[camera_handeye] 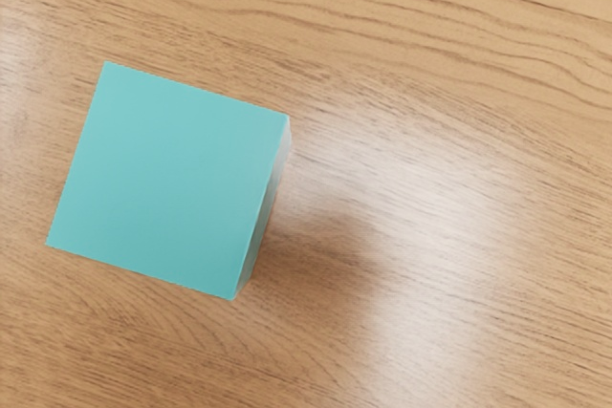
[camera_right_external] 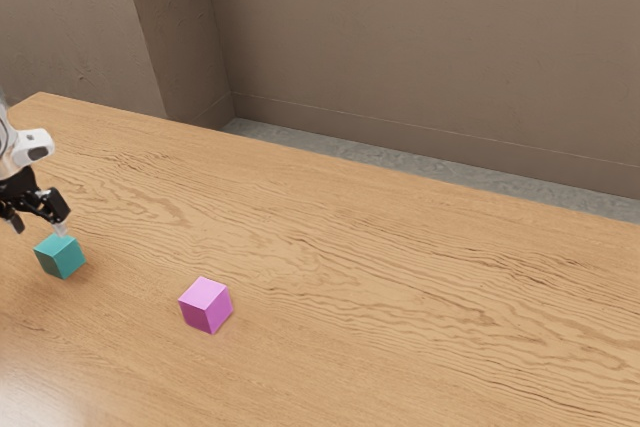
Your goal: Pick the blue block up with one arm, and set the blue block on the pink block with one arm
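Teal in tint, the blue block (camera_handeye: 167, 179) rests flat on the wooden surface (camera_handeye: 459, 236) directly beneath the hand, with nothing touching it. Low at the exterior view's left edge, the tool (camera_right_external: 40, 227) hovers just above it, fingers spread and gripping nothing. The pink block (camera_right_external: 206, 304) stands in the lower centre of that frame, well apart from the blue one toward the exterior view's right, its top bare. By my reading the task has barely begun: grasping, lifting, carrying and stacking all remain. No brand, label or writing is readable anywhere.
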